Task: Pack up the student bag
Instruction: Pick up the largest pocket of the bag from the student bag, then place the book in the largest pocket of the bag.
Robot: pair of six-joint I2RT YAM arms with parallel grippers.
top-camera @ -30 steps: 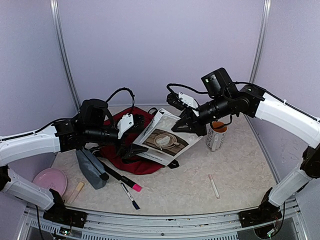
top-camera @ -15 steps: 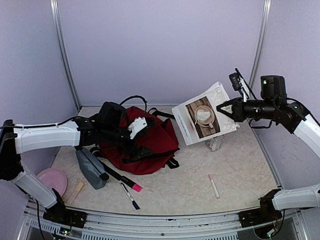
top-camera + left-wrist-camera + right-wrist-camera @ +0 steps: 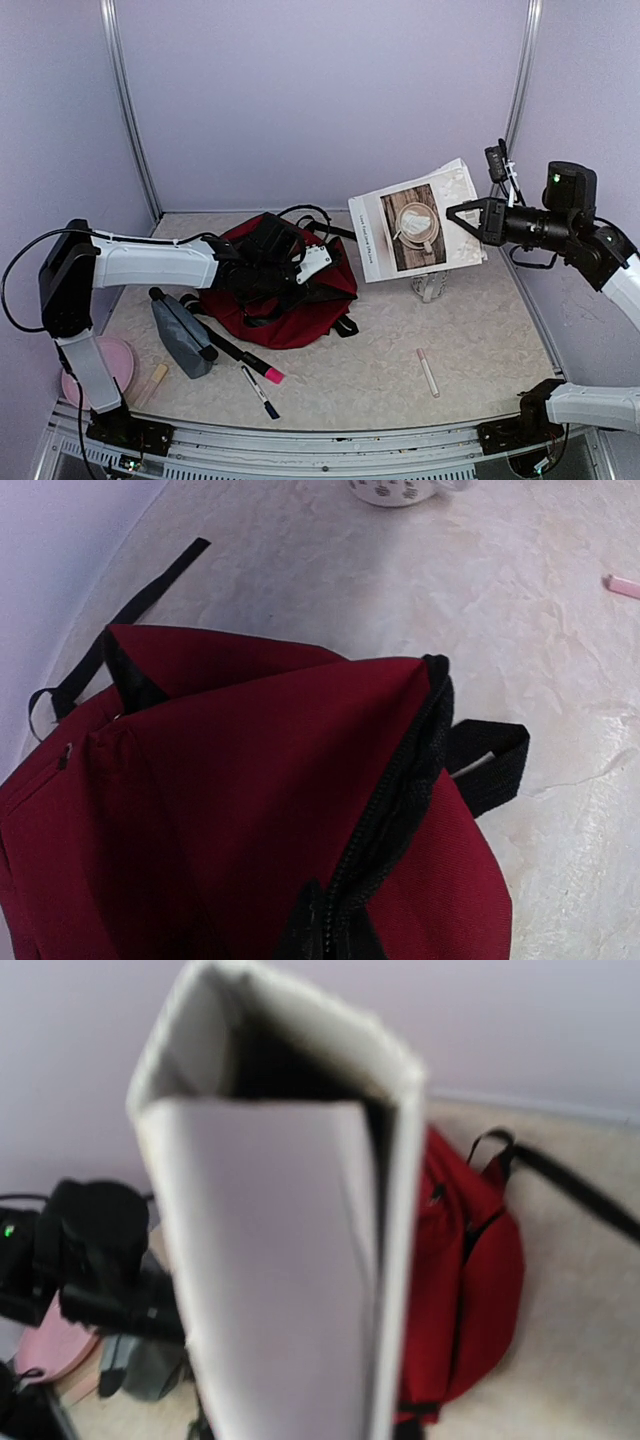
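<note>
Bag: the student bag, a large dark red fabric backpack with black straps, lies left of centre in the overhead view, on the pale mottled table.
Left gripper: the left gripper rests on the bag's upper right part. Its fingers are hidden, so it cannot be told whether they pinch the black zipper edge.
Right gripper: the right gripper is clamped on one edge of a white softcover book with a coffee-cup cover, aloft at upper right above a white spotted mug.
Risk: held by one edge, the book may swing or slip. Lowered carelessly, it could knock the mug or jam against a bag mouth not opened wide enough.
Change: a second ago the book was held over the bag. Now it hangs clear, and the left gripper has reached further right across the fabric.
</note>
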